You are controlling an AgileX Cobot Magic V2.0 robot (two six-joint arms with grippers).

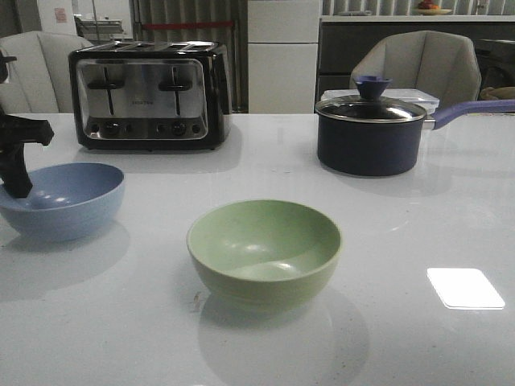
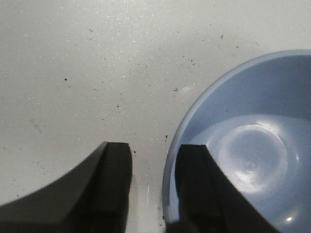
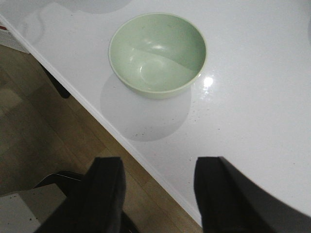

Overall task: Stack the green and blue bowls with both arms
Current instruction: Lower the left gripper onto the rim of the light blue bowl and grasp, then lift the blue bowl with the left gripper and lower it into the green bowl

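Note:
The pale blue bowl (image 1: 66,201) stands on the white table at the far left. The pale green bowl (image 1: 265,251) stands upright and empty near the table's middle front. My left gripper (image 1: 16,183) is open and straddles the blue bowl's rim (image 2: 171,170): one finger (image 2: 199,184) is inside the bowl, and the other finger (image 2: 111,184) is outside with a gap to the rim. My right gripper (image 3: 158,170) is open and empty over the table's front edge, short of the green bowl (image 3: 158,51). It is out of the front view.
A chrome and black toaster (image 1: 149,92) stands at the back left. A dark navy lidded saucepan (image 1: 372,137) with a purple handle stands at the back right, a clear container (image 1: 410,96) behind it. The table's front edge (image 3: 121,141) drops to a wood floor.

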